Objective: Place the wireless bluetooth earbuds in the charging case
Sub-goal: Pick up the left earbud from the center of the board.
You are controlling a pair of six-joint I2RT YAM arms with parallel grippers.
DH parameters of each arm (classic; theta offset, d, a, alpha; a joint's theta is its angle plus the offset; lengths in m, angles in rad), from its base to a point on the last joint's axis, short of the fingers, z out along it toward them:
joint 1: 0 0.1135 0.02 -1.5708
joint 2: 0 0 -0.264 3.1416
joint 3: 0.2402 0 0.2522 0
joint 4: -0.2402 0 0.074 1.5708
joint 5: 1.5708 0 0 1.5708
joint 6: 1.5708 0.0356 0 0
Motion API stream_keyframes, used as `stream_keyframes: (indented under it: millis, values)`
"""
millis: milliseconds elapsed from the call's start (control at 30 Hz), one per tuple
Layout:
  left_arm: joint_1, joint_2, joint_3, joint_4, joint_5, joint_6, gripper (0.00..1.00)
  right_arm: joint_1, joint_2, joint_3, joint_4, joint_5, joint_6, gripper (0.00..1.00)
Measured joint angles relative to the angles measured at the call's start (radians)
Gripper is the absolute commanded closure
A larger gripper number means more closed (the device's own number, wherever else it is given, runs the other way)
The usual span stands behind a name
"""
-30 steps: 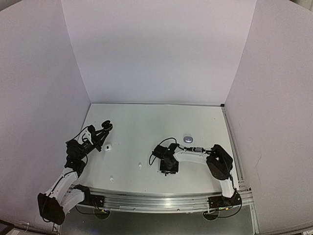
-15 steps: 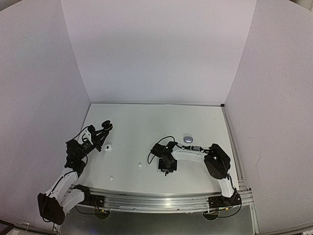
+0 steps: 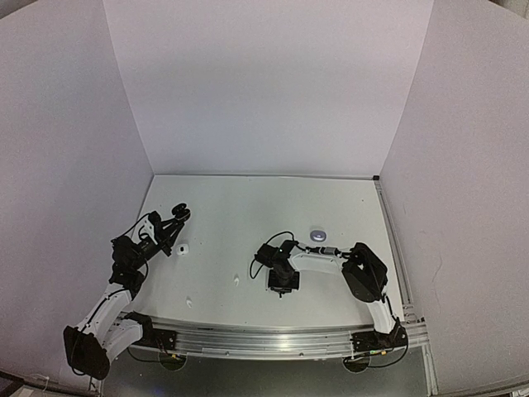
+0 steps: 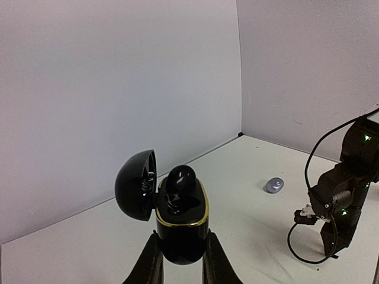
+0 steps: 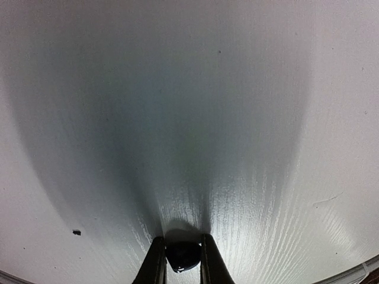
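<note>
My left gripper (image 4: pixel 180 255) is clamped on the black charging case (image 4: pixel 181 228), held up at the left, lid swung open, one black earbud (image 4: pixel 180 178) sitting in it; my right gripper (image 5: pixel 181 247), low over the table (image 5: pixel 249 118) near its middle, pinches the second black earbud (image 5: pixel 183 257); a grey case (image 3: pixel 318 235) lies just beyond.
</note>
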Motion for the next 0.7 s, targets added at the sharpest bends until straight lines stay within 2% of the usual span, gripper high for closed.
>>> stream_keyframes:
  millis: [133, 300, 533, 700]
  values:
    - [0.000, 0.000, 0.000, 0.000, 0.000, 0.000, 1.00, 0.000, 0.002, 0.003, -0.004, 0.000, -0.010, 0.90]
    - [0.000, 0.000, 0.000, 0.000, 0.000, 0.000, 1.00, -0.006, 0.007, 0.012, -0.011, -0.002, -0.028, 1.00]
    - [0.000, 0.000, 0.000, 0.000, 0.000, 0.000, 1.00, -0.009, 0.017, 0.046, -0.026, 0.006, -0.059, 1.00]
    - [0.000, 0.000, 0.000, 0.000, 0.001, 0.000, 1.00, -0.010, 0.017, 0.131, -0.029, 0.043, -0.086, 1.00]
